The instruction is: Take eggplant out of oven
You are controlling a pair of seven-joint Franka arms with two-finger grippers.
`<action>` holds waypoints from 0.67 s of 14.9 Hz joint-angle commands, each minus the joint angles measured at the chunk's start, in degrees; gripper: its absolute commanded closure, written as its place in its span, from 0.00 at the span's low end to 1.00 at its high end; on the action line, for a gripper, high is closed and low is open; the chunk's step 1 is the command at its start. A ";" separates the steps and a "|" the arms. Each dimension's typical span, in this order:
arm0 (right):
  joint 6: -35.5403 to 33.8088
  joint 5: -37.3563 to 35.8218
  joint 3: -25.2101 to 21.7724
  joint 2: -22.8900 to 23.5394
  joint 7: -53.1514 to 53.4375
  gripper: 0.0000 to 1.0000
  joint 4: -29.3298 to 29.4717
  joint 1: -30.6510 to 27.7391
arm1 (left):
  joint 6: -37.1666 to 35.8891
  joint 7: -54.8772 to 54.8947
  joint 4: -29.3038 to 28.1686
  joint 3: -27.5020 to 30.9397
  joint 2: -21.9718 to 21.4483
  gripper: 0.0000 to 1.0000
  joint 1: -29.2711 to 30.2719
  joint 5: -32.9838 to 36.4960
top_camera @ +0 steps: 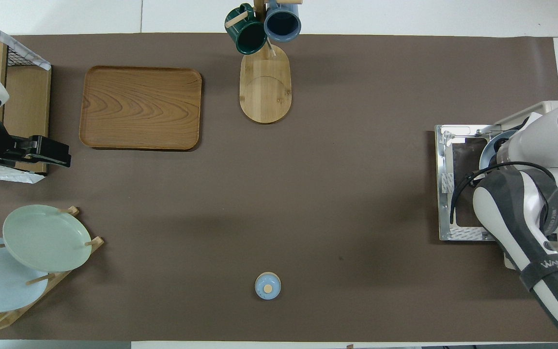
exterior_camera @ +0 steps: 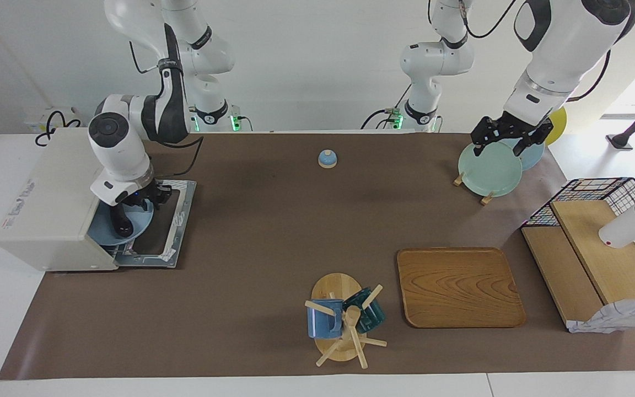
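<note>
The cream-white oven [exterior_camera: 47,204] stands at the right arm's end of the table, its door [exterior_camera: 177,220] folded down flat. A light blue plate [exterior_camera: 130,234] sticks out of the oven mouth over the door, and the dark eggplant [exterior_camera: 122,223] lies on it. My right gripper [exterior_camera: 140,205] is low at the oven mouth, right at the eggplant's upper end. In the overhead view the right arm hides the eggplant; only the plate's rim [top_camera: 486,150] and the door [top_camera: 446,184] show. My left gripper [exterior_camera: 502,144] waits open and empty high between the plate rack and the wooden tray.
A rack with a green, a blue and a yellow plate stands at the left arm's end. A wooden tray [exterior_camera: 458,286], a mug tree [exterior_camera: 342,322] with two mugs, a small blue bell [exterior_camera: 327,159] and a wire basket with a shelf [exterior_camera: 598,248] are also on the table.
</note>
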 commanded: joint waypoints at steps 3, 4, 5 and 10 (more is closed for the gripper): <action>1.73 -5.71 0.74 -2.32 -3.44 1.00 -2.89 1.08 | -0.65 -0.19 -0.18 0.11 -0.50 0.00 0.04 0.67; -0.89 -6.35 0.74 -1.97 -3.26 1.00 -0.87 2.22 | -0.56 -0.19 -0.18 0.02 -0.50 0.00 0.04 0.67; -3.01 -6.36 0.83 -1.44 -2.48 1.00 1.06 3.80 | -0.65 -0.28 -0.18 0.11 -0.50 0.00 0.04 0.67; -7.86 -2.87 0.91 0.93 21.30 1.00 8.10 23.11 | -0.65 -0.19 -0.18 0.11 -0.50 0.00 0.04 0.67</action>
